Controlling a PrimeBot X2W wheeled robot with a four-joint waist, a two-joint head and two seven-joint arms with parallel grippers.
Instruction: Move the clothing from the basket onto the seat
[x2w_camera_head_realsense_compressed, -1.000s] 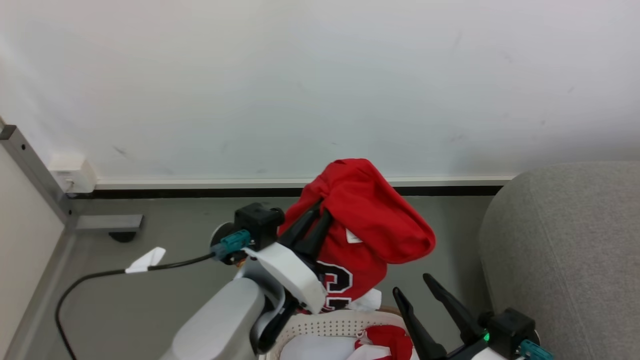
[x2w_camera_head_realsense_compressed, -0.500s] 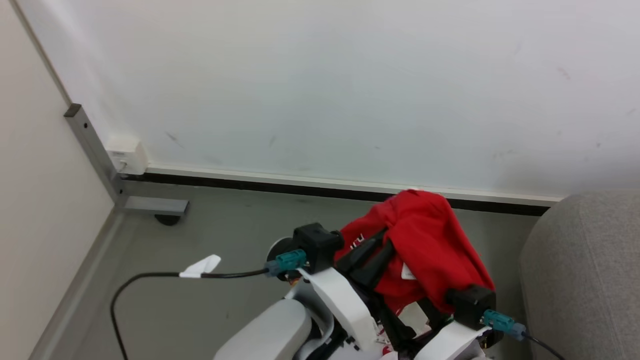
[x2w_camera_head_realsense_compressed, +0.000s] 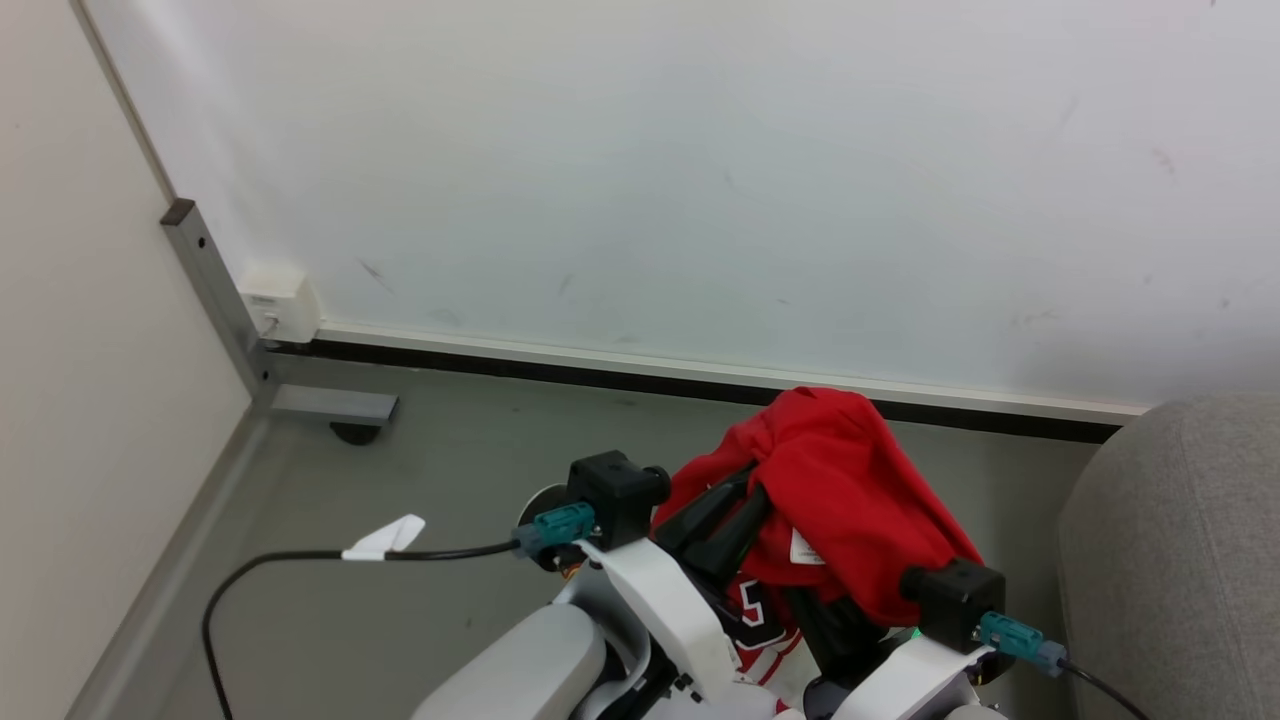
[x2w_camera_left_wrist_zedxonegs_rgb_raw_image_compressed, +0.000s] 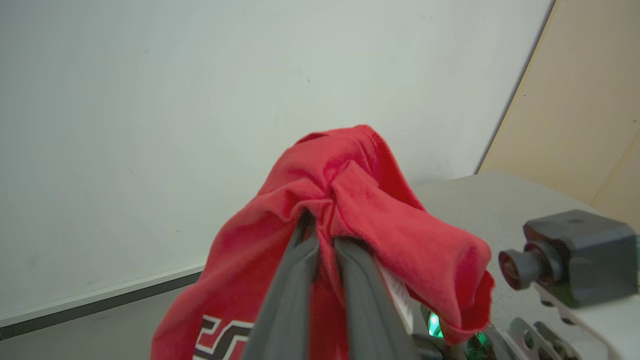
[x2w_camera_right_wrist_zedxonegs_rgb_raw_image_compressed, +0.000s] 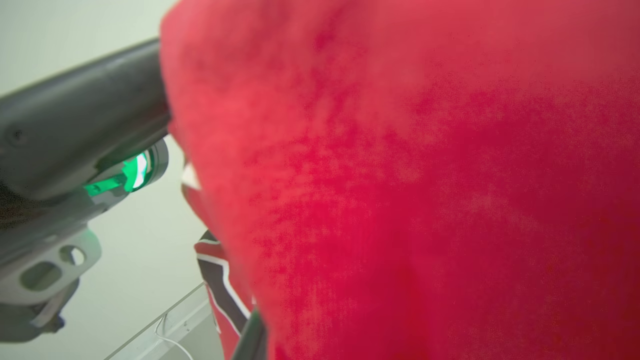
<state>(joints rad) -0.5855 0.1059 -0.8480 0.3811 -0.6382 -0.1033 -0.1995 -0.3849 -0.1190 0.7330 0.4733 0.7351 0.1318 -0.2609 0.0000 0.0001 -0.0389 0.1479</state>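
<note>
The left gripper (x2w_camera_left_wrist_zedxonegs_rgb_raw_image_compressed: 324, 231) is closed and pinches a fold of the red jersey (x2w_camera_head_realsense_compressed: 850, 490), holding it up in the air above the floor (x2w_camera_head_realsense_compressed: 450, 470), left of the grey seat (x2w_camera_head_realsense_compressed: 1180, 560). The right gripper (x2w_camera_head_realsense_compressed: 838, 625) is closed too, with its fingers under the hanging cloth. I cannot tell whether it grips the cloth.

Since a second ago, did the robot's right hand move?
Yes. The right gripper has gone left, away from the grey seat, and now reaches under the red jersey that the left gripper holds up.
</note>
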